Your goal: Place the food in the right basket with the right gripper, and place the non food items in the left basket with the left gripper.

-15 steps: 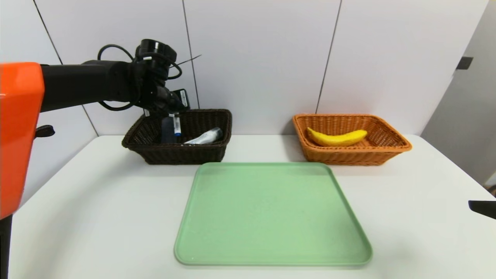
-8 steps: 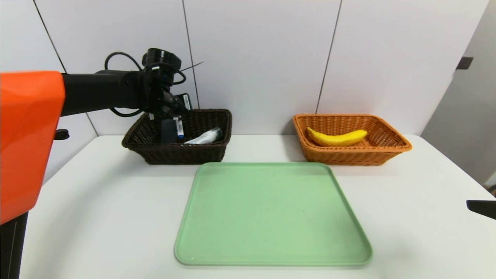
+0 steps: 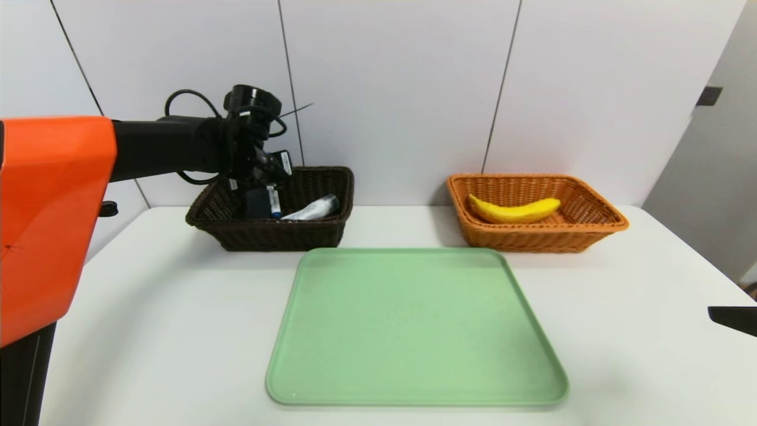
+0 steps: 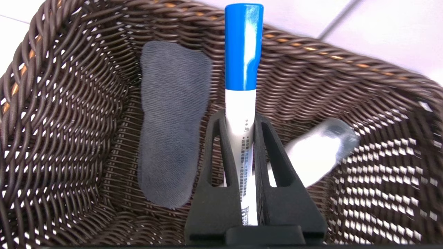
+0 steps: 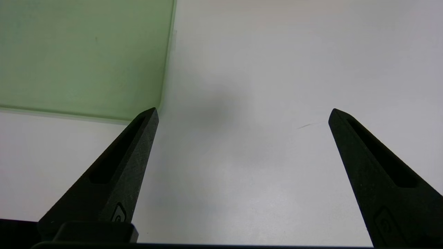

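My left gripper (image 3: 263,180) (image 4: 238,116) hangs inside the dark brown left basket (image 3: 331,228) (image 4: 65,114), shut on the white marker (image 3: 272,201) (image 4: 241,117) with the blue cap pointing down. The rolled dark grey cloth (image 3: 255,204) (image 4: 171,121) lies on the basket floor beside the marker. The whitish bottle (image 3: 313,208) (image 4: 318,152) lies there too, on the marker's other side. The yellow banana (image 3: 513,210) rests in the orange right basket (image 3: 591,231). My right gripper (image 5: 243,111) is open over bare table, its tip (image 3: 732,318) showing at the right edge.
A large green tray (image 3: 414,325) (image 5: 79,55) lies bare in the middle of the white table (image 3: 148,307), in front of both baskets. A white panelled wall stands right behind the baskets.
The left arm has moved a little to the right and lowered the marker deeper into the dark basket. The right gripper has stayed put.
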{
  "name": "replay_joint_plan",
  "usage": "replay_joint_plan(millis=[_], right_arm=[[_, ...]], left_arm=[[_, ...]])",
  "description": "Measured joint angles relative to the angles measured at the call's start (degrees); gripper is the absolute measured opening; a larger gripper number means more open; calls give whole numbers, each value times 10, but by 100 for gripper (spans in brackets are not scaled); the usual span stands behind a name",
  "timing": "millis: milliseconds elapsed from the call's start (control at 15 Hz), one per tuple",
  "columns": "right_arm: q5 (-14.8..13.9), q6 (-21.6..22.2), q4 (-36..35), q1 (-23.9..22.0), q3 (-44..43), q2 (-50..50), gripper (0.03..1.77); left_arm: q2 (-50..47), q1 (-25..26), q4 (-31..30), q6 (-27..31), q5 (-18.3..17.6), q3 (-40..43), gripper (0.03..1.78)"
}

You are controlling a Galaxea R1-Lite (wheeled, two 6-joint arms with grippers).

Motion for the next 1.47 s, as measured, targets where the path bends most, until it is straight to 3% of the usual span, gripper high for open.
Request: replay_joint_plan(millis=[667,800,1000,1200,1467], right_arm=[[-1,0,0,0,0,0,170],[-1,0,1,0,0,0,170],[-1,1,0,0,2,0,170],[-1,0,1,0,2,0,170],[-1,1,0,0,-3,-1,170]], left_arm=[[23,5,0,1,0,0,20],[25,6,0,2,1,-1,55],[27,6,-1,3,2,-1,92],[27,6,-1,3,14,-2,118],[-19,4,-11,32,28,-3,139]])
